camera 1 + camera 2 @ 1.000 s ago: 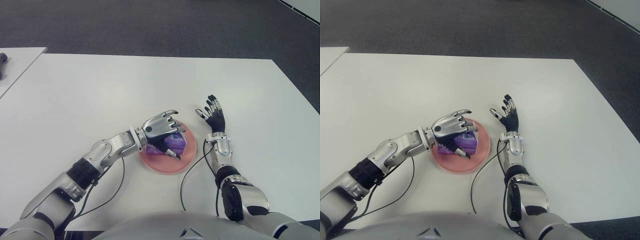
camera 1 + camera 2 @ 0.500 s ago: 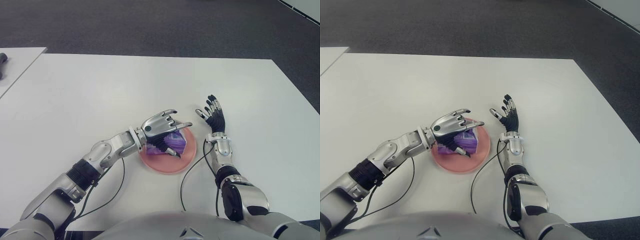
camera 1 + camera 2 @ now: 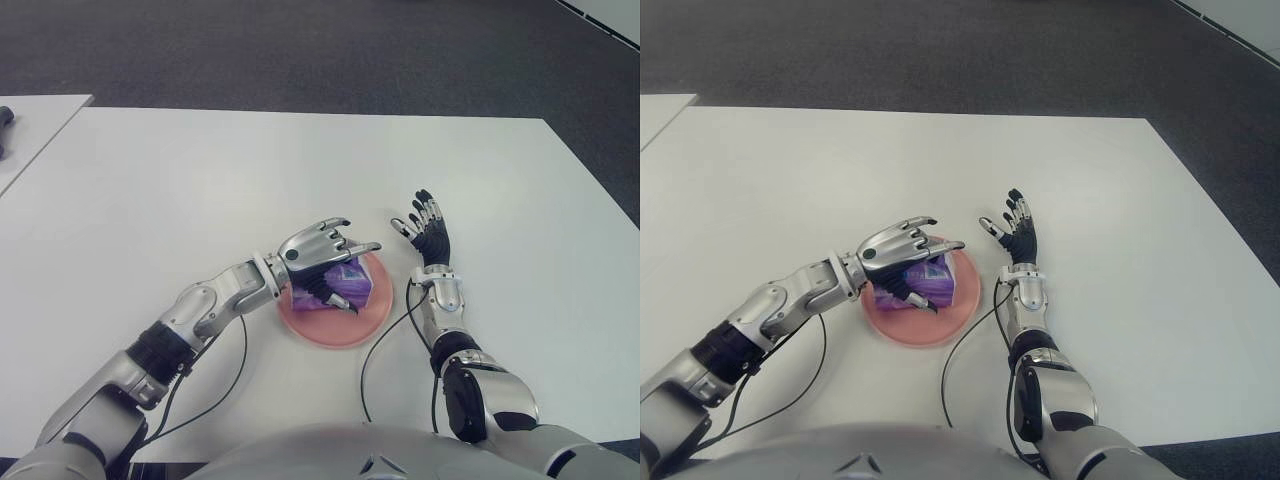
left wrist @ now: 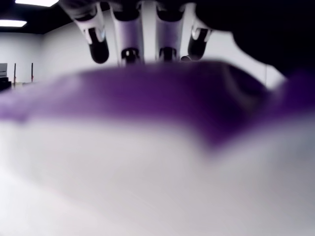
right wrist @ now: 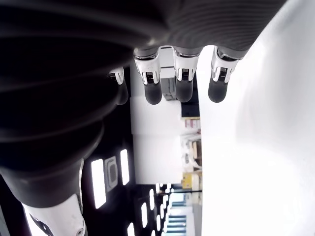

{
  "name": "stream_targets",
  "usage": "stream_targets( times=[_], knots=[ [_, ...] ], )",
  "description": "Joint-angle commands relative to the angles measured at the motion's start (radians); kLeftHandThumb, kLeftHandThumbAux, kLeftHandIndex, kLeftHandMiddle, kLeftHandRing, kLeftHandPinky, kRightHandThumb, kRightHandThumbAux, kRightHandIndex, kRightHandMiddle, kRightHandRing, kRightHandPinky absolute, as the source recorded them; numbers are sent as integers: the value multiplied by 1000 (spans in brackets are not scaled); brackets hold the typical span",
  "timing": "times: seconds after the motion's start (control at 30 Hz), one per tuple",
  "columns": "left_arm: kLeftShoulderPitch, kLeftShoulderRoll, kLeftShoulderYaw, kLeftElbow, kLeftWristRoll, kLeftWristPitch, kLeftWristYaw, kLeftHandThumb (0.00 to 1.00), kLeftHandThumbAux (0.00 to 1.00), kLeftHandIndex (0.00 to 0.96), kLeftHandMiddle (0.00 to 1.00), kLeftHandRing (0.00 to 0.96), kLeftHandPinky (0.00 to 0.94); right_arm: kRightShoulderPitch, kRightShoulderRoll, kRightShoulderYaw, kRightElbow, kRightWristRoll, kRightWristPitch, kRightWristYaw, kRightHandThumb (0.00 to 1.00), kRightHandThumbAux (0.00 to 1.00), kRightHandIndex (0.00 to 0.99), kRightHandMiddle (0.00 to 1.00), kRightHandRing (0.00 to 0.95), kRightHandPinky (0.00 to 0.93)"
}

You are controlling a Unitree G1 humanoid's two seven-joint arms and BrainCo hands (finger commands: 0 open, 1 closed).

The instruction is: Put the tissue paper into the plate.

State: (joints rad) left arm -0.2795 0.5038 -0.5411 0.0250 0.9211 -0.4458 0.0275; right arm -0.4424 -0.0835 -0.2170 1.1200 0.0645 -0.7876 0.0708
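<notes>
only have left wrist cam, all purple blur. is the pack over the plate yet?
Observer: Yes. The tissue pack sits inside the pink plate, under the left hand.
Operator: hand let go?
Observer: Fingers are extended above the pack; the thumb curls down along its near side. I cannot tell if it touches.
Operator: right hand in the way?
Observer: No. The right hand shows to the right of the plate, open and holding nothing.
</notes>
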Motion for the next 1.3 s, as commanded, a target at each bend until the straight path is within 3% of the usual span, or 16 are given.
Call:
stream_targets(
  times=[0.03,0.3,0.4,0.47,0.53,0.73,0.87,1.07,1.3],
  knots=[
    [19,31,69,-67,-72,9,-63,1,263,0,0,0,0,41,10,-2,35,7,34,2,80,783,6,0,0,18],
    [-3,0,171,-63,-194,-6,-47,0,276,0,0,0,0,39,10,-2,36,7,35,1,80,783,6,0,0,18],
    [20,-23,251,-96,-347,19,-71,0,295,0,0,0,0,39,10,-2,36,7,35,1,80,783,6,0,0,18],
    [40,-43,326,-137,-536,69,-120,0,317,0,0,0,0,38,9,-2,37,7,36,1,80,783,6,0,0,18],
    [26,-64,368,-134,-661,103,-155,0,336,0,0,0,0,38,10,-2,37,7,36,1,80,783,6,0,0,18],
    [-51,-89,465,-104,-888,149,-205,0,366,0,0,0,0,36,9,-2,38,7,38,1,80,783,6,0,0,18],
    [-38,-153,500,-138,-927,189,-141,0,356,0,0,0,0,35,9,-2,39,7,39,1,80,783,6,0,0,18],
    [22,-197,562,-238,-945,290,-103,0,319,0,0,0,0,32,7,-3,44,8,39,1,80,783,6,0,0,18],
    [7,-247,634,-238,-977,363,-71,0,284,0,0,0,0,28,6,-4,48,8,41,2,80,783,6,0,0,18]
  ],
)
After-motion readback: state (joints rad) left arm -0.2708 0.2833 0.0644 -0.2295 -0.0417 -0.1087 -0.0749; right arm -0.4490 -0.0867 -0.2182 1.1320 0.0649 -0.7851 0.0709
